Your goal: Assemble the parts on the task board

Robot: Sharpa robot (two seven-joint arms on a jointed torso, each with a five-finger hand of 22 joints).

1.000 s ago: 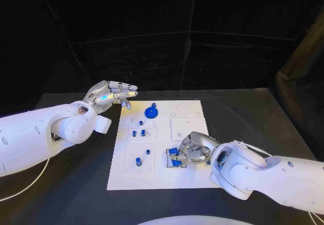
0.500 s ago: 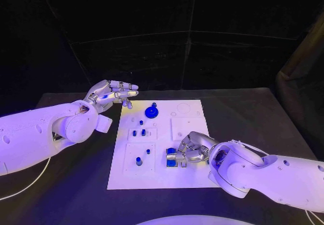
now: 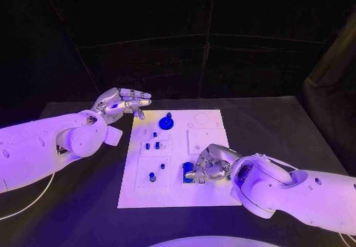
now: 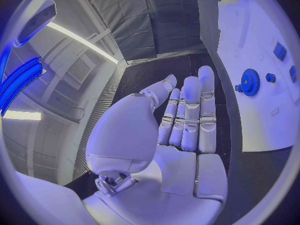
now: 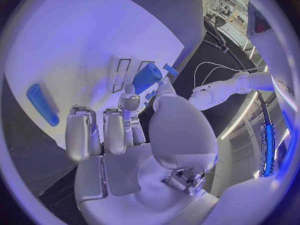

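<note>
Right hand (image 3: 211, 163), silver and many-fingered, rests low over the near right part of the white rectangular task board (image 3: 204, 198), its thumb over a small blue cylindrical part (image 3: 188, 167) lying in its slot on the board. From the right wrist, that blue cylinder (image 5: 147, 77) sits at the fingertips (image 5: 129, 101), next to another narrow rectangular slot in the board, and a flat blue oblong piece (image 5: 42, 104) lies apart from it on the white plate. Left hand (image 3: 122, 103) hangs in the air off the far left corner of the task board, holding nothing, fingers loosely extended and close together. A round blue toothed gear (image 3: 167, 123) stands on the far middle of the board, beyond several small blue pegs (image 3: 152, 145) set in the board's left column. The board lies on the black table (image 3: 82, 206).
</note>
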